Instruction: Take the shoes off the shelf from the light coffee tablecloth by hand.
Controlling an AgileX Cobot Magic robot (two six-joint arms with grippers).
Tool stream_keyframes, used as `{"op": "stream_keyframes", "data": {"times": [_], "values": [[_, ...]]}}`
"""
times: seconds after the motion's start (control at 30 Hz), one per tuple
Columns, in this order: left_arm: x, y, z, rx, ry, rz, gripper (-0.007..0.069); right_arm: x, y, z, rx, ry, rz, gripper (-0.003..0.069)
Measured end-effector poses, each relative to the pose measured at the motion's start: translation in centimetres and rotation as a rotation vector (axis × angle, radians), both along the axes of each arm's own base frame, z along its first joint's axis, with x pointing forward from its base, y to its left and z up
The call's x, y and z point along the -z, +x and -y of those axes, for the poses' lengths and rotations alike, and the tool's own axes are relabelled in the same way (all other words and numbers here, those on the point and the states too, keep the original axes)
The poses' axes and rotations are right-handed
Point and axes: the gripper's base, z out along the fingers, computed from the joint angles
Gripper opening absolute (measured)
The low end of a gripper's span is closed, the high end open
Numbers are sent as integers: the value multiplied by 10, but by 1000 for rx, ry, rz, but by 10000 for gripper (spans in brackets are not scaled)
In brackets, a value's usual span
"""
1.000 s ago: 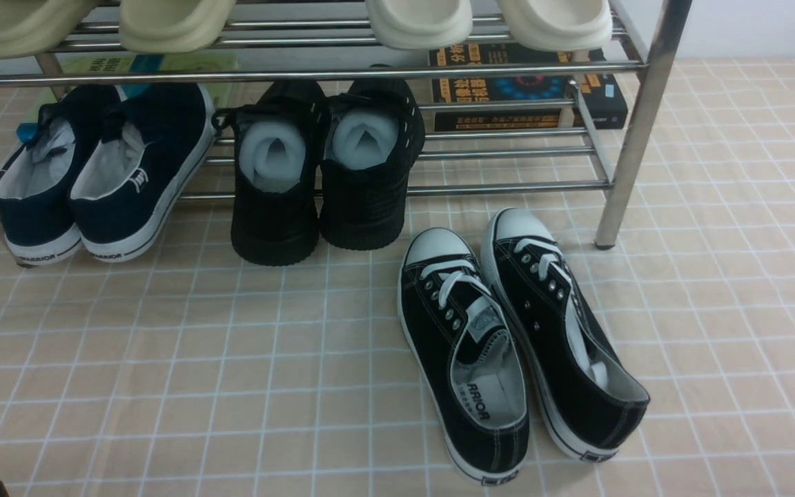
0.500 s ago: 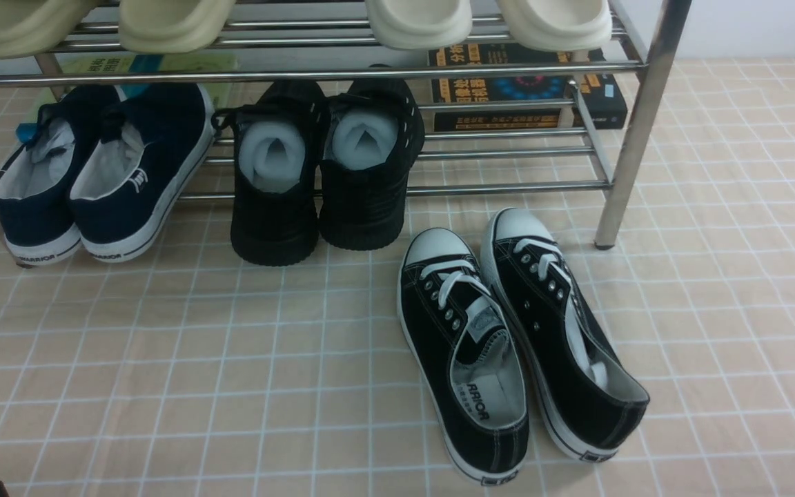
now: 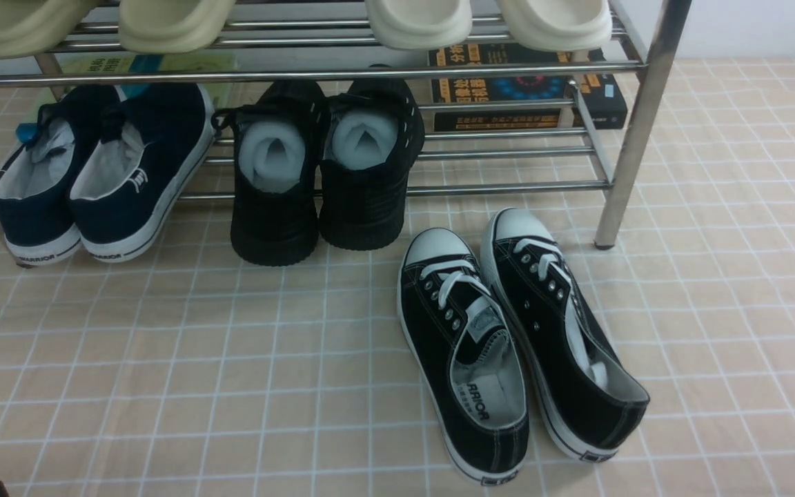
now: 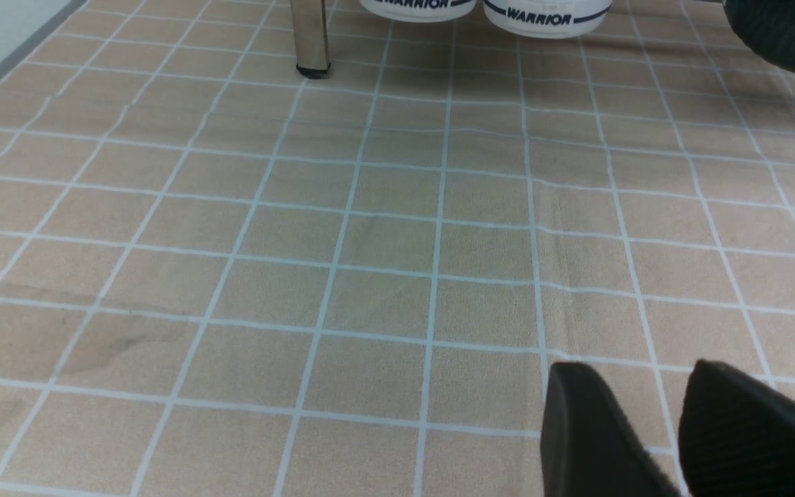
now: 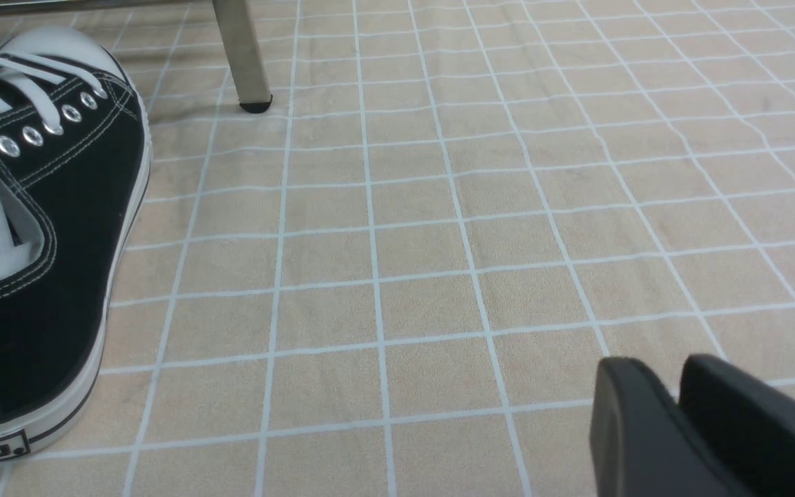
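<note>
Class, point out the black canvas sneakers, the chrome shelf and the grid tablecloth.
shoes (image 3: 466, 331), front view, left shoe's tongue.
shelf (image 3: 629, 145), front view, right upright leg.
light coffee tablecloth (image 3: 163, 359), front view, bare cloth.

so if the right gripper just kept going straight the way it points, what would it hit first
Probably nothing soon: ahead of the right gripper lies only bare light coffee tablecloth. The shoes and the shelf leg sit well off to one side, though depth is hard to judge.

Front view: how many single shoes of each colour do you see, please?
Black canvas shoes with white toe caps, on the light coffee tablecloth: 2
Navy shoes: 2
All-black shoes: 2
Cream slippers on the shelf: 4
Total: 10
</note>
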Motion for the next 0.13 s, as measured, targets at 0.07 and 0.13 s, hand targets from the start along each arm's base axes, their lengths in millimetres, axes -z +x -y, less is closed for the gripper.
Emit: {"op": "stream_keyframes", "data": {"times": [0.07,0.13], "values": [[0,0,0,0,0,0,239,0,0,0,0,0,0,123],[0,0,0,0,0,0,239,0,0,0,0,0,0,126]]}}
